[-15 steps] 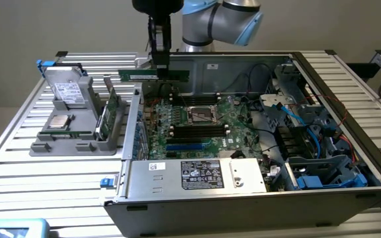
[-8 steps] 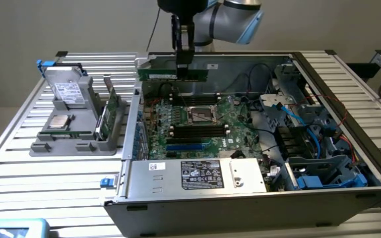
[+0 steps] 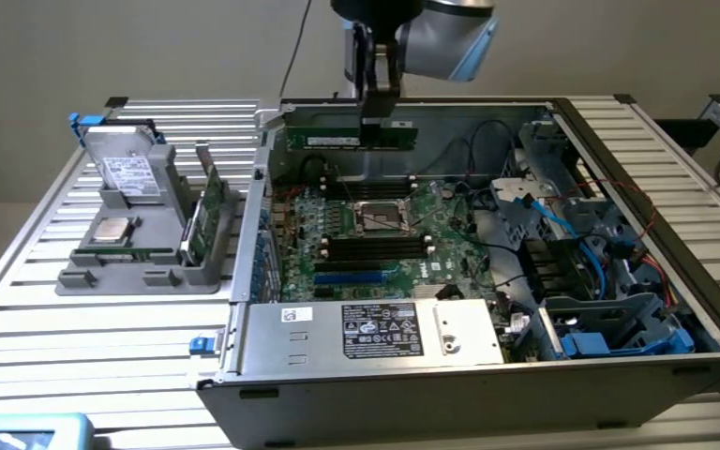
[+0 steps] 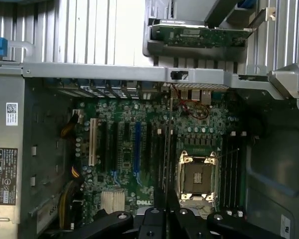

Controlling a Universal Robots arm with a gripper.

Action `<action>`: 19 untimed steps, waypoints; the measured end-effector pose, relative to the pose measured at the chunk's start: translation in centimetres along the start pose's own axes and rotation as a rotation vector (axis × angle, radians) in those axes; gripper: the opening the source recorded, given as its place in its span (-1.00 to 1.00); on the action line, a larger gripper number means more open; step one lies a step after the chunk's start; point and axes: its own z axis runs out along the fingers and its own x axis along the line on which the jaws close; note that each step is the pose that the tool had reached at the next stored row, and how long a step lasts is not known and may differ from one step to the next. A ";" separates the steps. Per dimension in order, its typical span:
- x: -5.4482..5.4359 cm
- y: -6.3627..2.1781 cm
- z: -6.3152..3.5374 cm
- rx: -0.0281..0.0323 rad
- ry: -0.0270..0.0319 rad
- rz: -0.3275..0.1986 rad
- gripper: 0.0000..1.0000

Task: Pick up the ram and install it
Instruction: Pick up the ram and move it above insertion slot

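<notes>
One ram point(image 3: 329, 140) is pinched in your end effector point(image 3: 381, 120), hanging level above the motherboard point(image 3: 450, 214) in the open case point(image 3: 460, 398), clear of the black slots point(image 3: 373, 246), toward the counter's point(image 3: 35, 319) far edge.

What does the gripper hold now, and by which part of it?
The gripper holds the ram by its upper long edge, near the middle of its length.

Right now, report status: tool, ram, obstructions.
Tool shut on slim green ram stick. Stick level above large green motherboard in open case, not seated. Blue cables sit apart, exterior view's right.
</notes>
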 end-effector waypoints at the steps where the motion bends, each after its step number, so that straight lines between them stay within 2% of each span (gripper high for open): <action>1: -0.1 -0.29 0.00 0.0004 0.0010 0.000 -0.73; 6: -0.5 -1.68 0.01 0.0026 0.0071 0.000 -0.73; 13: -1.9 -2.94 0.04 0.0057 0.0264 0.000 -0.73; 19: -2.7 -3.25 0.06 0.0110 0.0283 0.000 -0.73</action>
